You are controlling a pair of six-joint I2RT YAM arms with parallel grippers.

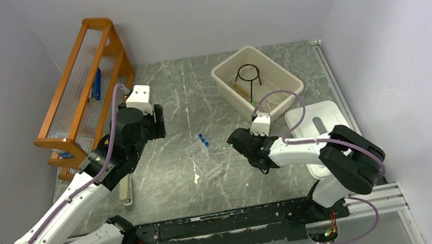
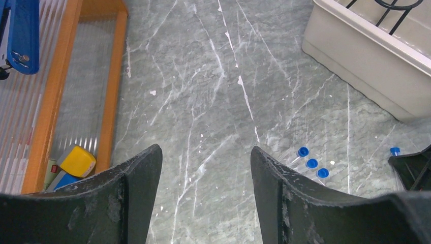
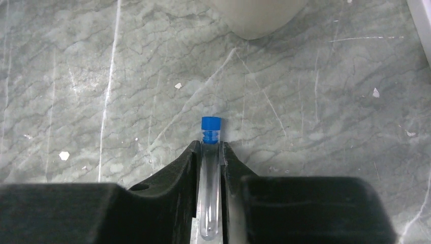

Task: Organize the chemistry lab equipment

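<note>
Pinching a clear blue-capped tube [image 3: 210, 193] between its fingers, the right gripper [image 3: 210, 150] sits low at the marbled tabletop [image 3: 101, 76], the cap poking out past its fingertips. Between it and the left gripper [image 2: 205, 152] lie three more capped tubes [image 1: 202, 140] side by side. The left gripper stands spread wide, nothing between its jaws. Beyond the right gripper sits a beige bin [image 1: 225, 87] holding the black wire ring [image 1: 248, 73]
</note>
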